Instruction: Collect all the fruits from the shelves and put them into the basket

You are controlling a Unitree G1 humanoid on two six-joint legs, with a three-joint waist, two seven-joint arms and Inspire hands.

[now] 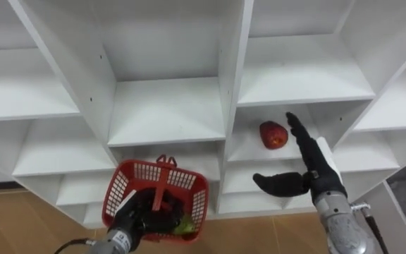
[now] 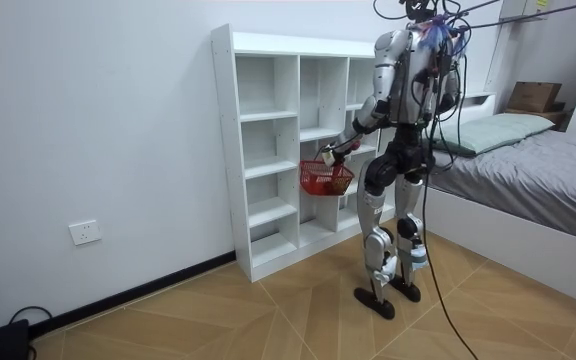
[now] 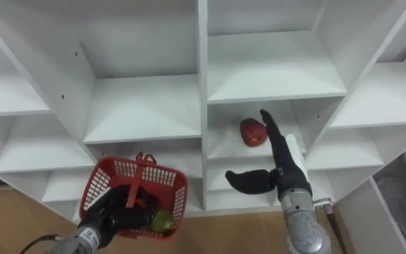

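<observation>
The red apple (image 1: 273,135) sits on a white closet shelf (image 1: 249,154), just left of the fingers (image 1: 300,140) of the right hand (image 1: 314,176). These are straight and empty, with the thumb splayed low. The apple is roundish, so no axis matters, and I judge the hand must shift left to close round it. Lower left, the left hand (image 1: 134,220) is curled round the handle of the red basket (image 1: 118,189), with a green fruit (image 1: 185,227) inside.

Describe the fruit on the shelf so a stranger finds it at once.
Start at the white shelf unit, in the compartment just right of its central upright. A red apple lies there, beside the open right hand. It is the only fruit on a shelf; the green fruit sits in the red basket.
</observation>
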